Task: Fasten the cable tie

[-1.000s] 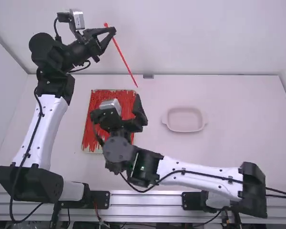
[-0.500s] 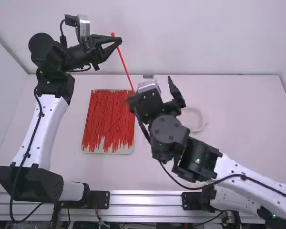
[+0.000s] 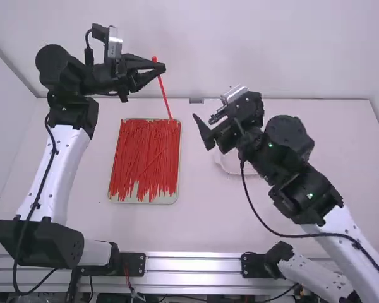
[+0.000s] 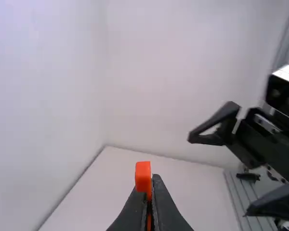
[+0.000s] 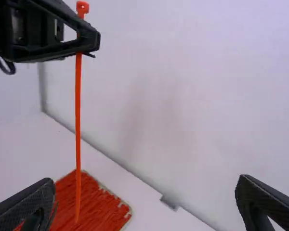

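A single red cable tie [image 3: 163, 91] hangs nearly upright in the air above the far edge of the tray. My left gripper [image 3: 153, 68] is shut on it just below its head [image 4: 143, 175]. In the right wrist view the tie [image 5: 78, 120] hangs straight down from the left gripper [image 5: 79, 41], its tip over the pile. My right gripper [image 3: 208, 129] is raised to the right of the tie and faces it. Its fingers [image 5: 24, 202] stand wide apart with nothing between them. It also shows in the left wrist view [image 4: 216, 127].
A beige tray [image 3: 142, 201] with a pile of many red cable ties [image 3: 145, 158] lies left of the table's middle. A white bowl [image 3: 224, 165] sits right of it, mostly behind the right arm. The back wall is close behind the raised tie.
My right arm has lifted off the tray and swung right, now facing the tie. My left gripper has shifted slightly right, and the tie hangs more upright.
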`<state>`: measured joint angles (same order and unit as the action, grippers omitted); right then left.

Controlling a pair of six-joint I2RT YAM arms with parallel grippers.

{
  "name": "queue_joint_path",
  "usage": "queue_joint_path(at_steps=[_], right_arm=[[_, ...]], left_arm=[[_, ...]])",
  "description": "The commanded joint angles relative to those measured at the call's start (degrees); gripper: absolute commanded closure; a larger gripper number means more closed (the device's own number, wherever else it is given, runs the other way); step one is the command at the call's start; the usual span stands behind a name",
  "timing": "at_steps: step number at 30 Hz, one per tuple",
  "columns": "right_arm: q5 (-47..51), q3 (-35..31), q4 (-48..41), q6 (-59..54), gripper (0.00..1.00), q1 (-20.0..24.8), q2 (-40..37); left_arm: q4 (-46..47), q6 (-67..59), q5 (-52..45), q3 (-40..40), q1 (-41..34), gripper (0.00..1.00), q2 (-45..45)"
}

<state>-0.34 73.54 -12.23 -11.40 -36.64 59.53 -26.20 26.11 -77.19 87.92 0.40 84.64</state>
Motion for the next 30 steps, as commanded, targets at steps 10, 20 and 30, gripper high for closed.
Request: queue_joint_path(at_steps=[10,20,30], right_arm=[[-48.57,1.4,12.41,10.86,0.0,18.08,7.91],[-67.87,1.4,31.3,25.53,0.02,22.95,18.29],[-70.53,1.4,41.81,32.15,0.07,19.45,24.48]], left_arm=[[-0.46,1.6,-7.06,1.27,-0.04,0.98,-0.42],[-9.81,11.02,-7.23,1.27,-1.68,0.98,-0.42],[-14.16,14.4,-4.17,1.27,-3.91,0.98,-0.31]])
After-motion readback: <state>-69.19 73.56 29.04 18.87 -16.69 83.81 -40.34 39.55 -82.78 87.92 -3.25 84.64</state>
